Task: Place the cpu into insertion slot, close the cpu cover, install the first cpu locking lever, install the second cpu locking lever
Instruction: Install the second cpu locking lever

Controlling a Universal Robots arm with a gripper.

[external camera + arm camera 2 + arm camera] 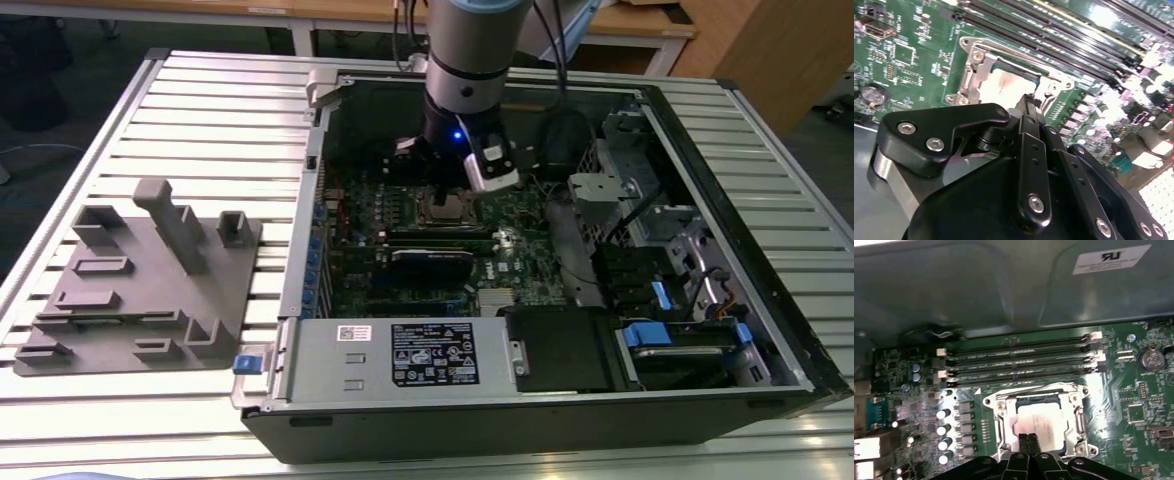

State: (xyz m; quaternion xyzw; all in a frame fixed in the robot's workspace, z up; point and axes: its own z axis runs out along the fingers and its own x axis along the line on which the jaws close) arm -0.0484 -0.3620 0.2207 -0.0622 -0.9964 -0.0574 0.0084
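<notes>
The cpu, a flat silver-grey square, lies in the insertion slot on the green motherboard. The cpu cover, a thin metal frame, lies flat around the cpu's edges. A thin wire lever runs along the socket side that faces the memory slots. My gripper hangs just over the socket's near edge, its two black fingers pressed together with nothing between them. In the second wrist view the gripper points at the corner of the cpu. The exterior view has the gripper directly above the socket.
Long black memory slots run beside the socket, and the case wall rises behind them. A grey power-supply box fills the case's front. Cables and drive bays crowd the exterior view's right. A grey fixture sits on the table outside the case.
</notes>
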